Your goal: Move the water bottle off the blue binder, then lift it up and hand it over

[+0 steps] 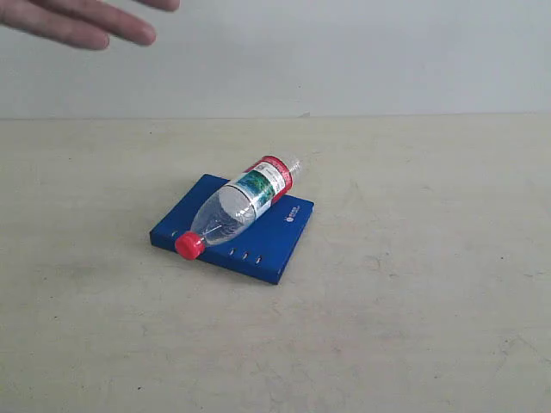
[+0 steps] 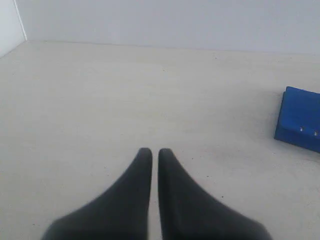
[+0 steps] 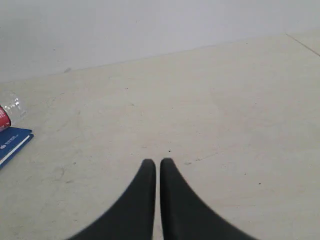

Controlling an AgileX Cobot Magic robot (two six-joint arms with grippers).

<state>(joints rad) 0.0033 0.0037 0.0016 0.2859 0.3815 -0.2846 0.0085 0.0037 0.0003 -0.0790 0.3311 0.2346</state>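
Note:
The water bottle (image 1: 239,205) lies on its side across the blue binder (image 1: 293,225), red cap (image 1: 188,245) toward the front left, overhanging the spine. The binder rests flat on the table. Neither gripper shows in the exterior view. In the left wrist view my left gripper (image 2: 151,152) is shut over bare table, with a corner of the binder (image 2: 298,119) off to one side. The right gripper (image 3: 157,163) is shut too, above bare table; the bottle's base (image 3: 10,109) and a binder corner (image 3: 12,140) sit at that view's edge.
A person's hand (image 1: 82,21) reaches in at the top left of the exterior view, above the table's far edge. A pale wall (image 1: 344,52) stands behind the beige table (image 1: 413,301).

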